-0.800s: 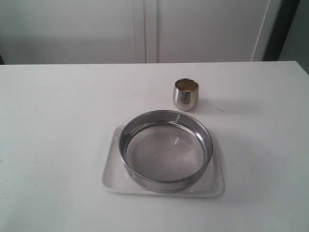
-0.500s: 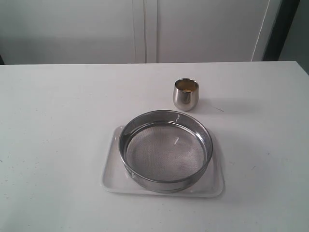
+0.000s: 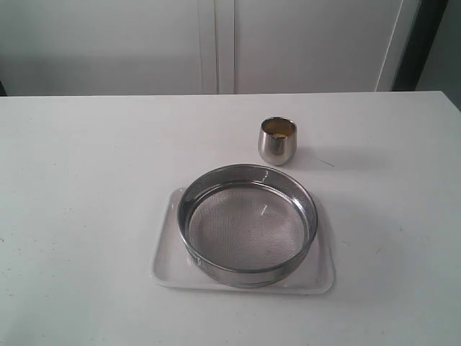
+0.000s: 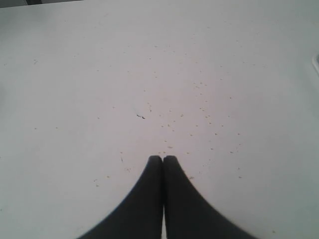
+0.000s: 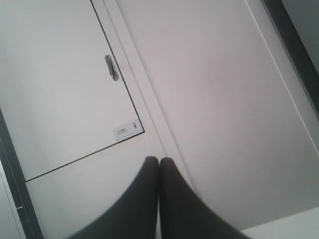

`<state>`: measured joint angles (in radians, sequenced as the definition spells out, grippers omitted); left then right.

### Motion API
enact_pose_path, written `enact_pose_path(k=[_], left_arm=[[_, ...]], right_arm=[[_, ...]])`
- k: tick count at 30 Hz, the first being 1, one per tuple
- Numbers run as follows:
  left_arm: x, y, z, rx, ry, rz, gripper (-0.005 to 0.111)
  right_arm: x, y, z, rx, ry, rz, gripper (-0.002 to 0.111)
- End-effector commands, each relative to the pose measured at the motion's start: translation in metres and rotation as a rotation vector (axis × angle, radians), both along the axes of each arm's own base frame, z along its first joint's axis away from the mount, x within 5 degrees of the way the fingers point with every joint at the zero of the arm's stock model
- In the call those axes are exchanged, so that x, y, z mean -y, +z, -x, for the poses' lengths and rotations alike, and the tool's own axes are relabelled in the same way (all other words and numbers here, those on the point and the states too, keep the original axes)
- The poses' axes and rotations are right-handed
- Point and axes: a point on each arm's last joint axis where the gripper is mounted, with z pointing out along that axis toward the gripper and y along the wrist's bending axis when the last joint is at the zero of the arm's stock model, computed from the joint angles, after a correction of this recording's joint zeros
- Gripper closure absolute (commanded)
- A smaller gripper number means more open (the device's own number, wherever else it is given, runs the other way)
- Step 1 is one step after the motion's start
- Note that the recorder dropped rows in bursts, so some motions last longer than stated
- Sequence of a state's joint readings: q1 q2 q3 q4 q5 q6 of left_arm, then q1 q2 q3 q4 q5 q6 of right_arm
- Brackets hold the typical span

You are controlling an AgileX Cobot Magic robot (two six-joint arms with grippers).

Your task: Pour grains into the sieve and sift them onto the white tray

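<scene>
The sieve (image 3: 245, 277) sits inside the white tray (image 3: 167, 259) at the lower centre of the exterior view, its mesh bare. The grains (image 3: 278, 129) are in a small steel cup (image 3: 276, 146) standing upright, mouth up, just above the sieve and right of centre. That side likely favours the right arm, though neither arm shows there. The right end effector (image 5: 158, 160) is closed on nothing and faces the cabinet doors (image 5: 60, 89), with the cup out of its view. The left end effector (image 4: 162, 159), also closed and empty, hangs over bare surface (image 3: 86, 180) dotted with specks (image 4: 199, 114). Compared with the earlier frames, nothing in the exterior view has moved.
</scene>
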<state>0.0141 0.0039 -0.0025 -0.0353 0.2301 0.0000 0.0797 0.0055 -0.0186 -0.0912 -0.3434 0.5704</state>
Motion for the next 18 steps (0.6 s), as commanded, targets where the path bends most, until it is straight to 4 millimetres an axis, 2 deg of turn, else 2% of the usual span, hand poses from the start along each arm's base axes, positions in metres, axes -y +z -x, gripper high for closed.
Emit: enact_pose_path(k=[1,6,9,18], left_arm=[[0.000,0.000,0.000,0.005,-0.006,0.004,0.107],[0.000,0.000,0.000,0.005,-0.006,0.004,0.107],[0.000,0.000,0.000,0.005,-0.006,0.004,0.107],[0.000,0.000,0.000,0.005,-0.006,0.004,0.107]], right_arm=[[-0.001,0.020,0.001,0.042,-0.023,0.060,0.108],[-0.003,0.048,-0.021,-0.018,-0.050,0.134,0.108],[-0.004,0.059,-0.031,0.005,-0.052,0.149,0.108],[-0.011,0.076,-0.073,-0.061,-0.042,0.247,0.108]])
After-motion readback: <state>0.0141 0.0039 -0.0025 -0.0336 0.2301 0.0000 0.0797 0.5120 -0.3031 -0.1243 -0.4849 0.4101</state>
